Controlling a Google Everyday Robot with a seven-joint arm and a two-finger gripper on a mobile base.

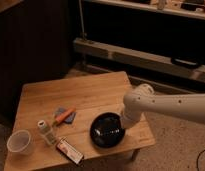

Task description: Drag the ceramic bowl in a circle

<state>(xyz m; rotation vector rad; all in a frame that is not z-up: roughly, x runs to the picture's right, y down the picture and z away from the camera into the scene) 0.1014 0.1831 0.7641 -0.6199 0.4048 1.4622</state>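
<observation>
Black and glossy, the ceramic bowl [106, 131] sits upright near the front right corner of the wooden surface [81, 92], with pale glints showing inside its round hollow. Its front edge lies close to the front edge of the surface. My end effector [124, 120] is down at the bowl's right rim, at the end of my white arm [166, 106], which reaches in from the right and bends down over that side of the surface. My own wrist and the dark rim hide the place where it meets the bowl. My gripper is all but shut, but I cannot tell whether it is holding the rim, only that it is at the rim, touching or very nearly so. Left of the bowl and apart from it, an orange stick [64, 115] lies slanted across a blue-grey pad [71, 119]. Further left a small pale bottle [44, 130] stands upright, and a white cup [18, 142] stands near the front left corner, well apart from the bowl. A flat packet [69, 151] with red and white on it lies slanted near the front edge, between the bottle and the bowl. Behind the surface is dark shelving [146, 55] with a pale rail, and a speckled floor [178, 147] shows under my arm on the right.
</observation>
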